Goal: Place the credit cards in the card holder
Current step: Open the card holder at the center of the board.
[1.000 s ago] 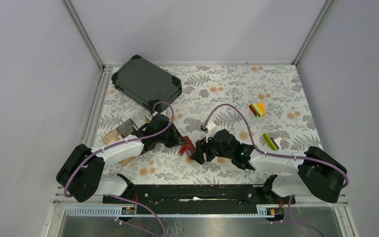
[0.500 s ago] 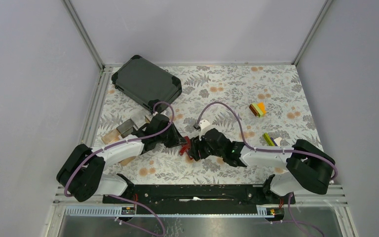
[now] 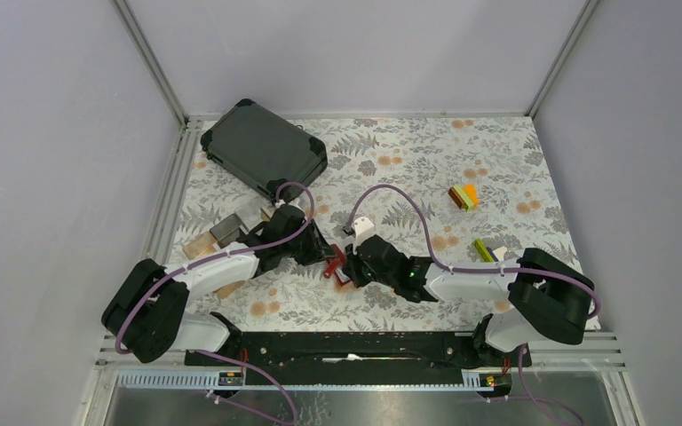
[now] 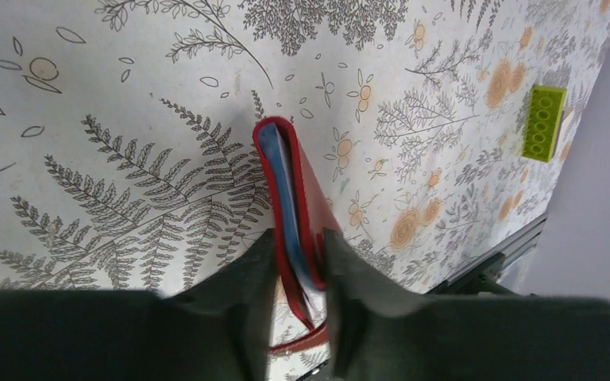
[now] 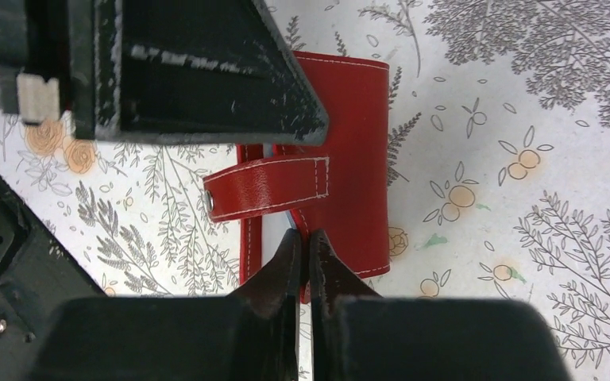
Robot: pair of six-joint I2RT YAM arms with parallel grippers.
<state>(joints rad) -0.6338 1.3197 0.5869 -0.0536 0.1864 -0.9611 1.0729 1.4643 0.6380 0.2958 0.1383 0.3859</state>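
Card holder [image 3: 336, 264] first: the red folding wallet is between my two arms, near the middle of the near half of the tabletop [image 3: 426, 169]. My left jaws are clenched on it, one finger on each leaf. From my left wrist I see it edge-on. The folded end points away from me and the long axis runs across the jaws. A blue credit card [image 4: 274, 171] is tucked between the red leaves. I cannot tell whether the holder touches the fern-printed surface or hangs just above it.

My right jaws come at it from the other side and are pressed nearly together, with only a hairline between the tips. From that wrist the holder shows its broad face, its long axis running straight ahead of the tips. The snap tab [image 5: 266, 186] lies across it, with its stud end at the left edge. The tips lie over the near end of the holder, right at the seam between the two leaves. They may be nipping a leaf edge or a card, but the view is too tight to say.

My judgement is that the coming move turns on that seam. The right arm is the one lined up with it, and the left serves only as the clamp. Any push or tug should therefore run along the holder's length, not across it, or the wallet may twist in my left grip.
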